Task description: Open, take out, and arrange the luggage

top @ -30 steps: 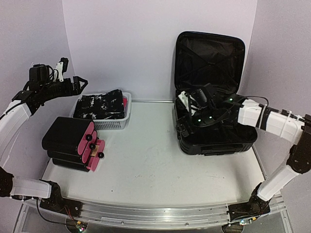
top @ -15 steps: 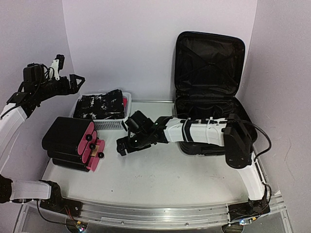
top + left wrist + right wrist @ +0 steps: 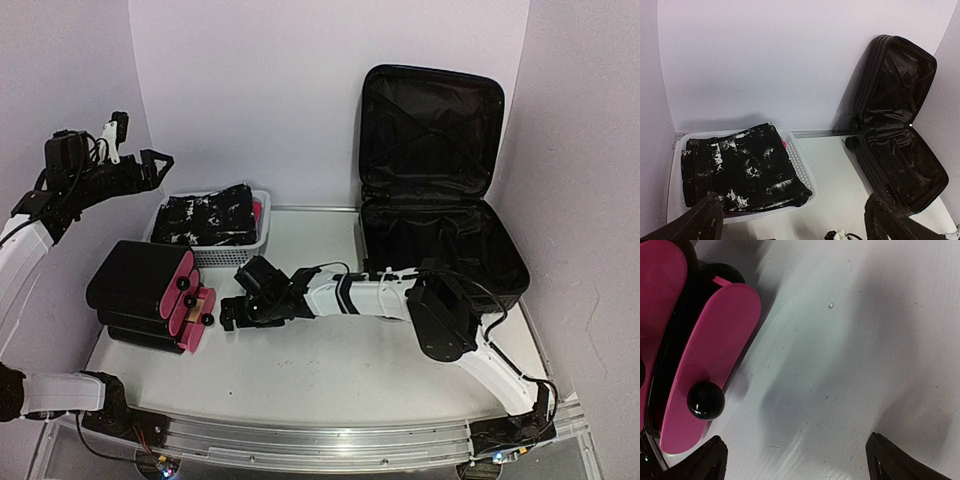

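Black luggage, its shell ribbed and its lining black, is at far right on a white table. Far left, a white perforated basket has black clothes splashed with white. Near left, black cases show pink sides and glossy black knobs. The walls are pale lilac.

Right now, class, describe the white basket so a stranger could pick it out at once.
Start at the big open black suitcase at the back right, then look left along the back wall. The basket sits there, holding folded black-and-white cloth; it alone is white and perforated, unlike the black-and-pink case in front.
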You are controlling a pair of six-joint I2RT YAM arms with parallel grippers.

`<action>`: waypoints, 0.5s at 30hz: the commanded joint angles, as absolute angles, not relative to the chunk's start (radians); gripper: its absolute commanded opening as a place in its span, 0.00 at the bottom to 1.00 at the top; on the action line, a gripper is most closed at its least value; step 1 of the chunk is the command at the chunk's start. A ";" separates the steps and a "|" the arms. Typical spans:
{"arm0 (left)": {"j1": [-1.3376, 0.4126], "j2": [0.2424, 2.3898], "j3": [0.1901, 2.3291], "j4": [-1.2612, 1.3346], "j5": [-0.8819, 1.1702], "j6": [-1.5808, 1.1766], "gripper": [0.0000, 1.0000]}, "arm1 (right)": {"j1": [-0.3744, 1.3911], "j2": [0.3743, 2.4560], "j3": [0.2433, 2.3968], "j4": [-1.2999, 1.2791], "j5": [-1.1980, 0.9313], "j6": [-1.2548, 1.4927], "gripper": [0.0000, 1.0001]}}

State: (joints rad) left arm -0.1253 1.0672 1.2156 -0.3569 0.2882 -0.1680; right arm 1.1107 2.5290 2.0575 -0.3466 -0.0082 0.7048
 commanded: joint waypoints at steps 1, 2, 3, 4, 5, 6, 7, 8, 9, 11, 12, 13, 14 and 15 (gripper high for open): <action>-0.123 1.034 1.223 -0.311 0.307 -0.190 0.98 | 1.128 2.584 2.129 -0.311 -0.005 0.755 0.98; -0.123 1.032 1.223 -0.310 0.307 -0.190 0.98 | 1.132 2.594 2.139 -0.311 -0.006 0.759 0.98; -0.123 1.030 1.223 -0.311 0.307 -0.190 0.98 | 1.135 2.603 2.145 -0.311 -0.002 0.759 0.98; -0.123 1.029 1.223 -0.310 0.305 -0.190 0.98 | 1.142 2.609 2.152 -0.311 0.000 0.753 0.98; -0.123 1.028 1.221 -0.310 0.304 -0.190 0.98 | 1.147 2.615 2.159 -0.311 0.029 0.742 0.98; -0.123 1.028 1.221 -0.310 0.304 -0.190 0.98 | 1.151 2.626 2.168 -0.312 0.048 0.729 0.98; -0.123 1.028 1.221 -0.310 0.304 -0.191 0.98 | 1.154 2.635 2.178 -0.314 0.064 0.722 0.98; -0.122 1.029 1.221 -0.310 0.304 -0.193 0.98 | 1.155 2.646 2.187 -0.317 0.075 0.722 0.98; -0.123 1.028 1.221 -0.310 0.304 -0.195 0.98 | 1.156 2.657 2.197 -0.319 0.088 0.721 0.98; -0.123 1.028 1.220 -0.310 0.305 -0.196 0.98 | 1.159 2.676 2.216 -0.327 0.119 0.717 0.98; -0.123 1.029 1.220 -0.309 0.304 -0.196 0.98 | 1.161 2.686 2.229 -0.330 0.132 0.709 0.98; -0.123 1.029 1.220 -0.310 0.304 -0.196 0.98 | 1.163 2.699 2.243 -0.333 0.137 0.701 0.98; -0.123 1.029 1.220 -0.310 0.304 -0.196 0.98 | 1.163 2.714 2.262 -0.335 0.138 0.697 0.98; -0.123 1.028 1.220 -0.309 0.305 -0.196 0.98 | 1.163 2.729 2.284 -0.336 0.135 0.696 0.98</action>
